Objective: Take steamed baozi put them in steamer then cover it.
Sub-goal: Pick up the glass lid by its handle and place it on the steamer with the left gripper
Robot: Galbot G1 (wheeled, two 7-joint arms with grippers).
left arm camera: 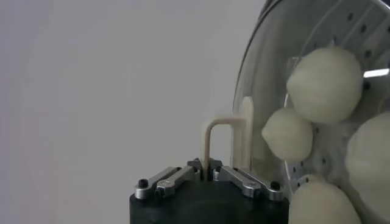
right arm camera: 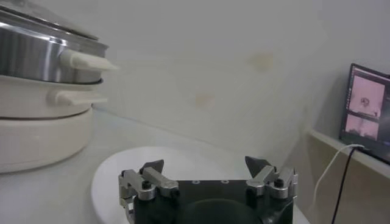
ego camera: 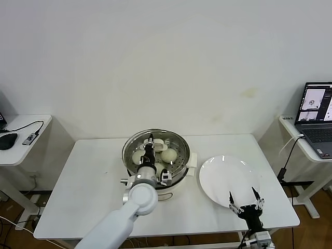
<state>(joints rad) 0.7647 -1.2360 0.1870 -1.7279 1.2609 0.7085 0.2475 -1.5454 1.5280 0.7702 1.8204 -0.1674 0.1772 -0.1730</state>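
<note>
the baozi point(ego camera: 168, 155) sit inside the steamer point(ego camera: 181, 150) on its perforated tray; the left wrist view shows 4 of them point(left arm camera: 325, 84) through the glass, so the loading looks done, and the plate point(ego camera: 223, 179) just right of the steamer is bare. the lid point(ego camera: 133, 146) is over the pot, its metal rim seeming to line up with the pot's edge, though i cannot tell if it is fully seated. the left gripper point(ego camera: 149, 147) is over the middle of the pot, pinched tight on the lid's cream handle point(left arm camera: 226, 141). so covering seems nearly complete; what is left, as i judge it, is to let go of the handle and lift the arm away. the right gripper point(ego camera: 246, 200) hovers idle over the plate's near edge, jaws spread wide and holding nothing
</note>
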